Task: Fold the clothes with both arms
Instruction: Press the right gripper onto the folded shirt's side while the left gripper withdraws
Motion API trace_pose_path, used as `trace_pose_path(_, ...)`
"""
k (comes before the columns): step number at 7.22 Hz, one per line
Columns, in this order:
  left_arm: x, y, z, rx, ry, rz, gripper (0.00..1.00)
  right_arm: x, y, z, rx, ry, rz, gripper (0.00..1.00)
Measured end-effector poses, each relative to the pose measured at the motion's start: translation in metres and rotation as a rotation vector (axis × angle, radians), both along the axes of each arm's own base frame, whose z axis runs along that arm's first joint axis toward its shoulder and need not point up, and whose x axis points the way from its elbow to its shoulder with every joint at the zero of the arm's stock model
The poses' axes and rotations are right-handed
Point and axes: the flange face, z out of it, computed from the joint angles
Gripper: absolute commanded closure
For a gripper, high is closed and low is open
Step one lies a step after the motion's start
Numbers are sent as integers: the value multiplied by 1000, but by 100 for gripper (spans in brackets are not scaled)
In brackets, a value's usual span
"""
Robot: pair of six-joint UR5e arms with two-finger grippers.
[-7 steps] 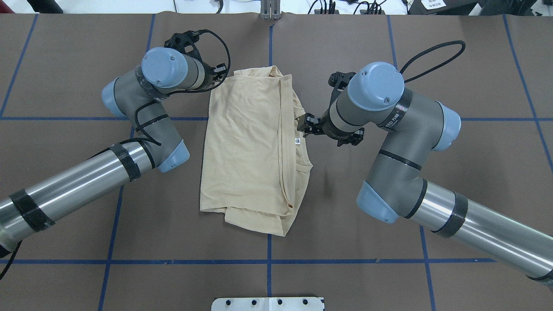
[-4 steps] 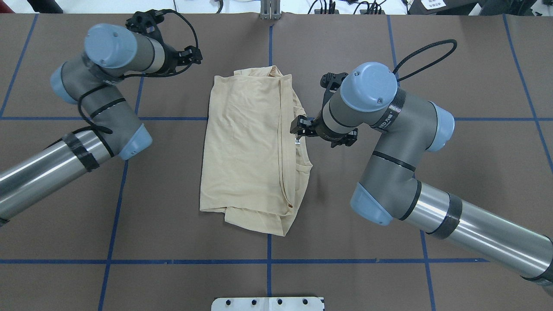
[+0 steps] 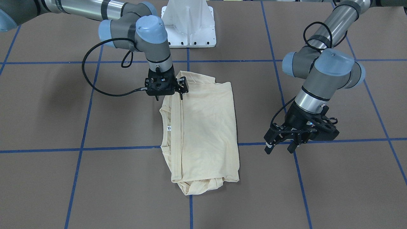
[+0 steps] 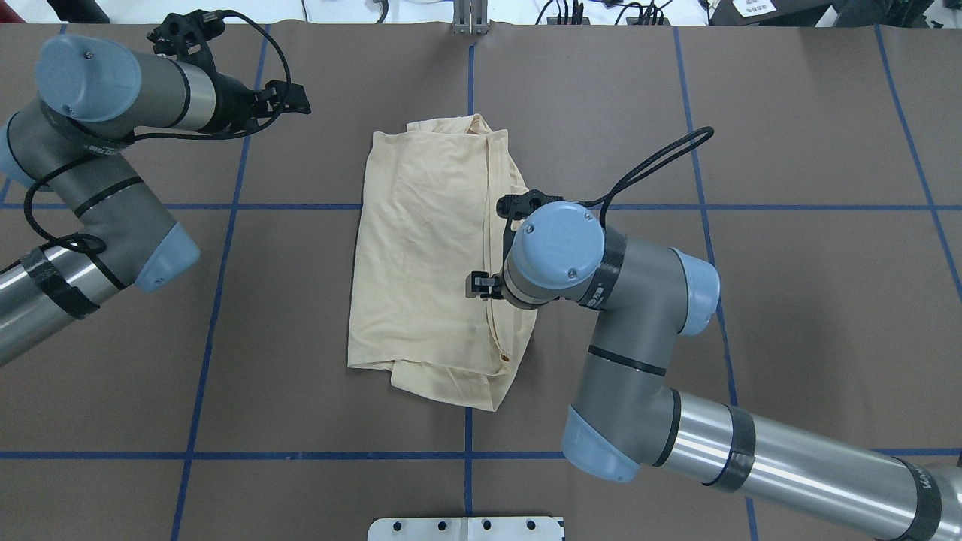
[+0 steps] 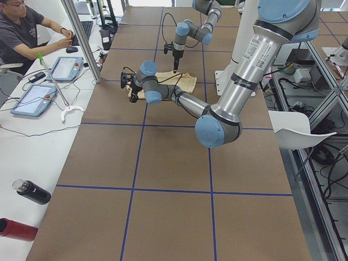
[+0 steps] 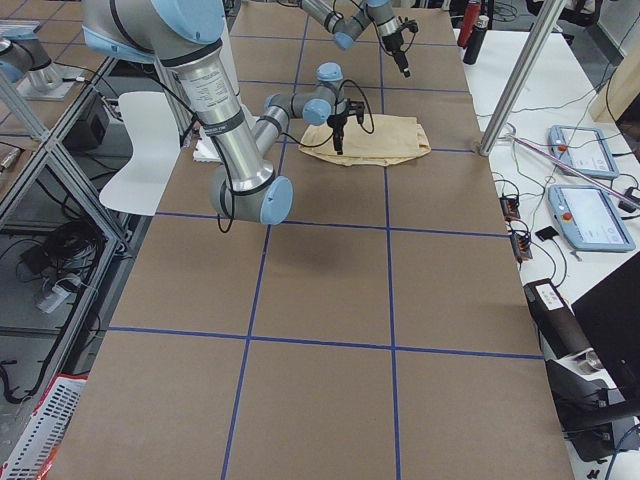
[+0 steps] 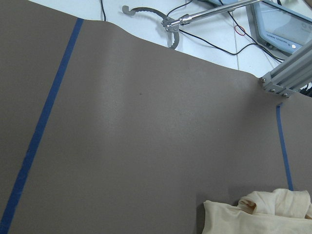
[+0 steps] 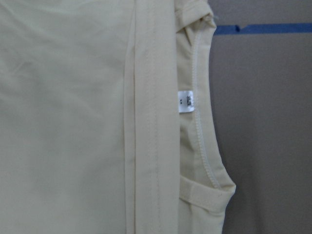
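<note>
Cream T-shirt point(image 4: 428, 255) lies folded into a long block at frame centre in the overhead view. It is flat on the brown table point(image 4: 751, 300) and covers a crossing of the blue tape lines point(image 4: 827, 207). Plain side up. A doubled hem band runs along its length near the right edge, with the neck opening beside it. Bunched cloth pokes out at the lower end. White neck label point(image 8: 185, 101) sits mid-frame in the right wrist view, tucked against the ribbed collar.

Right arm point(image 4: 639, 300) comes in from the lower right of the overhead view, wrist above the shirt's right edge. Right gripper point(image 3: 169, 97) points straight down and shows against the shirt's upper left part in the front-facing view. Its fingers are spread with nothing between them. Whether the tips touch the cloth, cannot tell.

Left arm point(image 4: 113, 210) sits in the upper left of the overhead view, well apart from the shirt. Left gripper point(image 4: 301, 100) hangs over bare table near a tape line, released and empty.

Left wrist view: mostly bare table, one tape line down the left side, a corner of the shirt at lower right. A grabber tool point(image 7: 165, 22) lies past the table edge at top.

White pedestal point(image 3: 189, 25) at top centre of the front-facing view. A person point(image 5: 24, 32) sits at the upper left of the left side view.
</note>
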Motion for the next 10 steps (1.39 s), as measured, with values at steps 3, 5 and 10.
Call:
trace_pose_path(3,1,1,3,-4,-3,2,0,-24,30,11,52,120,-80,0)
trace_pose_path(5,1,1,3,-4,-4,3,0,-27,33,18,58,158,-104,0)
trace_pose_path(10,5,-1,13,-13,-12,3,0,-29,35,13,89,165,-147,0)
